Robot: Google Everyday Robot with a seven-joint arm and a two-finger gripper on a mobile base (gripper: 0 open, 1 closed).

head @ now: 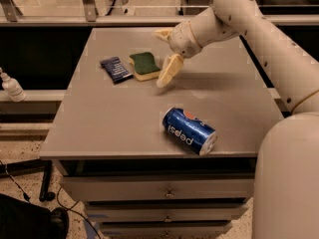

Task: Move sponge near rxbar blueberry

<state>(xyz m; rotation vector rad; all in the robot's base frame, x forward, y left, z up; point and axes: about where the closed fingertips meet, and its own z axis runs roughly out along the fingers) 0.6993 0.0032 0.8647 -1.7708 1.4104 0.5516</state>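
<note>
The sponge [145,65], pale yellow with a dark green top, lies flat on the grey table [124,118] just right of the rxbar blueberry [115,69], a small dark navy bar. The two are almost touching. My gripper [162,58] hangs just right of the sponge, open and empty, with one finger [168,71] pointing down toward the table and the other finger [162,33] behind it.
A blue Pepsi can [190,130] lies on its side near the table's front right. A small white bottle [11,85] stands on a ledge to the left. Drawers [164,190] sit under the tabletop. A glass rail runs along the back.
</note>
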